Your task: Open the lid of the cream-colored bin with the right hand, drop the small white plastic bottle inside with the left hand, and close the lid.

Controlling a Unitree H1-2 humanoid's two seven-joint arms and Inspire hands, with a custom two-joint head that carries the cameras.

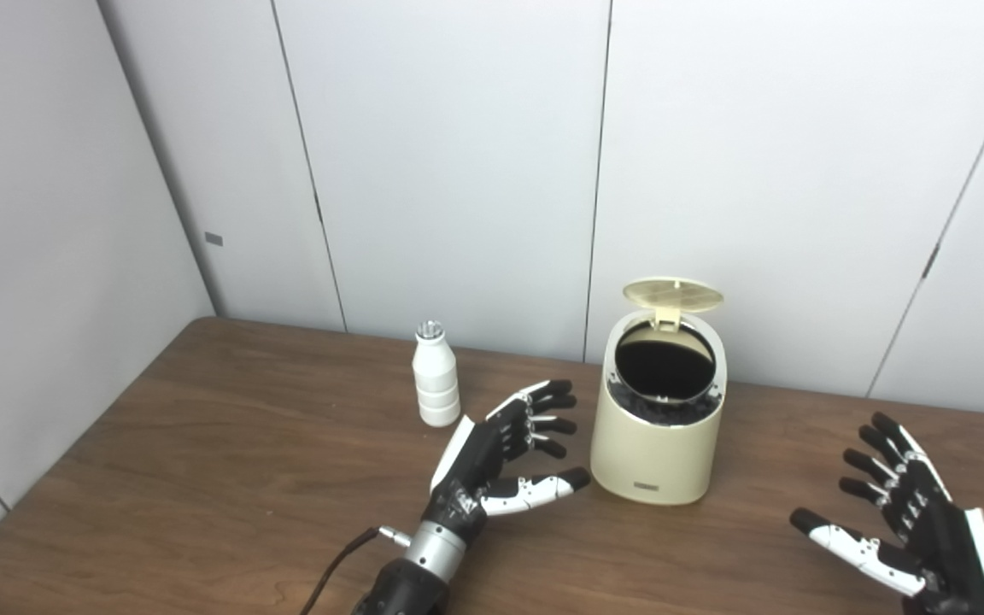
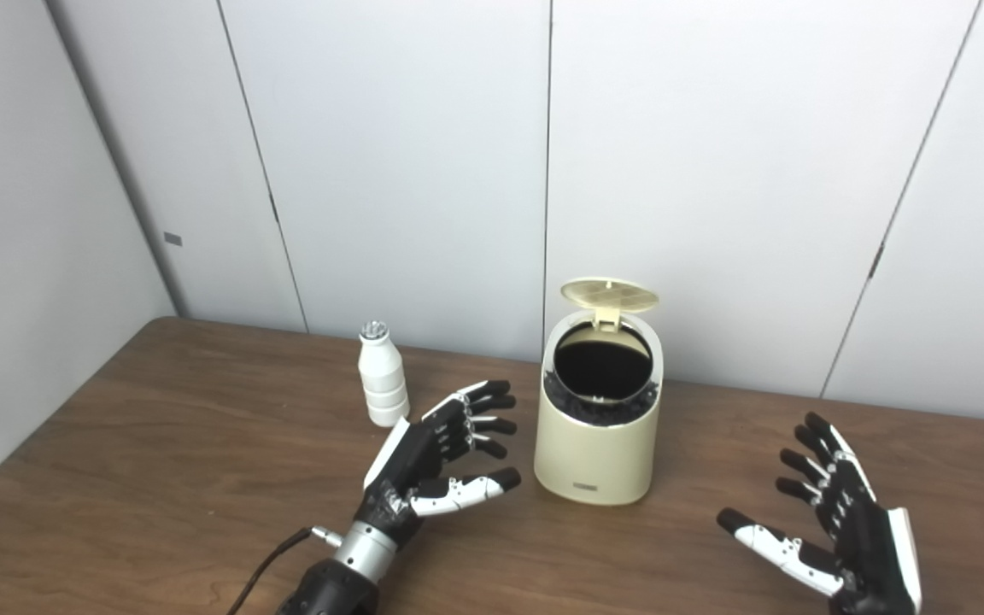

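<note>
so: wooden table (image 1: 202, 478) w/ cream bin (image 1: 657, 444) upright near centre, lid (image 1: 673, 295) flipped up at back. right hand (image 1: 910, 512) empty, fingers spread, well apart from bin. left hand (image 1: 505, 457) likewise spread, btwn bin & white bottle (image 1: 436, 374), touching neither.

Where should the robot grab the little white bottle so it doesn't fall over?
Probably around the ribbed middle of the small white plastic bottle, below its narrow neck. It stands upright on the table, apart from the cream-colored bin. The open left hand sits just to its right and nearer the robot, so coming in sideways from there looks easiest.
</note>
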